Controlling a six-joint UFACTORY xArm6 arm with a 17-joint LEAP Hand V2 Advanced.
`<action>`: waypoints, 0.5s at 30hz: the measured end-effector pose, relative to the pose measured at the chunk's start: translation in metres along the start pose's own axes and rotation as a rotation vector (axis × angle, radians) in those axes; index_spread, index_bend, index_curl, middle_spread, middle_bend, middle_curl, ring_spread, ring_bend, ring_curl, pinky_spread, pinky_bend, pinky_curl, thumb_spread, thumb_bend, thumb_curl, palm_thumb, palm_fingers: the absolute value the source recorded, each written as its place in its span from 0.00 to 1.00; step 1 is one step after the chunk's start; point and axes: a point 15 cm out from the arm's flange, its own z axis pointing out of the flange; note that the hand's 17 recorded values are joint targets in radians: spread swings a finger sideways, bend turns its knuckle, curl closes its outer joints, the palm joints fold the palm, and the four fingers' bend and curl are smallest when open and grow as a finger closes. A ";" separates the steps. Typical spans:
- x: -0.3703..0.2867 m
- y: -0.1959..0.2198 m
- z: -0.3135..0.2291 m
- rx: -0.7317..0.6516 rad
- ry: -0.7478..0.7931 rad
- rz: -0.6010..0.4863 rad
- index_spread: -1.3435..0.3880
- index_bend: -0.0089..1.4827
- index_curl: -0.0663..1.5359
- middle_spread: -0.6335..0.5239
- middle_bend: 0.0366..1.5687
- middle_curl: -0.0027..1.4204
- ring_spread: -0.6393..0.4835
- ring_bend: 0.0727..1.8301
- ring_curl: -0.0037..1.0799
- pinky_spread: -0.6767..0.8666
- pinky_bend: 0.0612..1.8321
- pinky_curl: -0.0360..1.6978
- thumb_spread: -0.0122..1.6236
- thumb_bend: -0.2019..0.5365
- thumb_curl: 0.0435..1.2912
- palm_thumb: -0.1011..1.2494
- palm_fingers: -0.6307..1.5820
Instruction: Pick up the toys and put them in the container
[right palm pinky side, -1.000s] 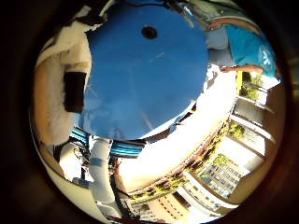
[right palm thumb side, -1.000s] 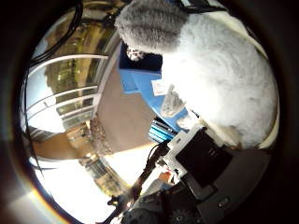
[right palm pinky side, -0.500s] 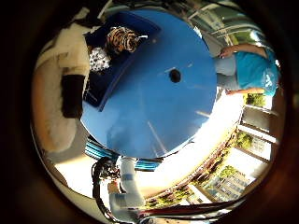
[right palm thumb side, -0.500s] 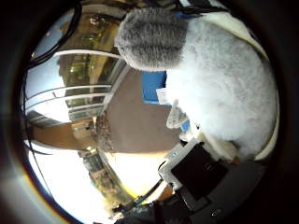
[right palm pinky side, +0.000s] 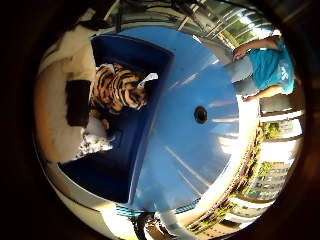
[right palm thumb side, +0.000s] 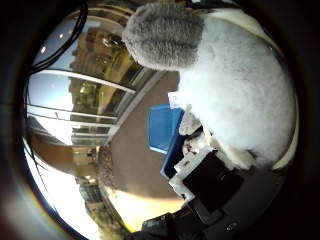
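A white plush toy (right palm thumb side: 240, 100) with a fuzzy grey part (right palm thumb side: 162, 35) lies close against my palm. My right hand (right palm thumb side: 210, 182) is shut on it, and a white and black finger presses its side. The hand hangs in the air over a blue container (right palm pinky side: 145, 60) standing on a round blue table (right palm pinky side: 200, 155). A striped orange and black tiger toy (right palm pinky side: 117, 90) lies inside the container. Beside it is a small white and grey toy (right palm pinky side: 95, 142). A blue corner of the container (right palm thumb side: 162, 127) also shows past the plush toy.
The table has a dark hole (right palm pinky side: 200, 114) at its middle, and its top beside the container is bare. A brown floor (right palm thumb side: 135, 170) lies far below. Windows and railings (right palm thumb side: 75, 100) stand around the room.
The views have shifted with the hand. The blue container and the toys in it have come into view and now show larger and nearer. The plush toy stays in my grasp.
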 end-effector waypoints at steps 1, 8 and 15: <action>0.003 0.001 0.002 -0.006 0.002 0.001 0.37 0.60 0.62 0.38 0.71 0.70 0.61 0.79 0.63 0.57 0.83 0.56 0.69 0.22 0.56 0.66 0.45; 0.013 0.010 0.021 -0.060 0.002 -0.091 0.48 0.31 0.46 0.51 0.28 0.44 0.76 0.50 0.40 0.67 0.68 0.46 0.67 0.23 0.50 0.62 0.18; 0.007 0.017 0.006 -0.075 -0.005 -0.155 0.50 0.15 0.35 0.57 0.12 0.33 0.80 0.35 0.30 0.73 0.56 0.39 0.66 0.23 0.46 0.61 0.24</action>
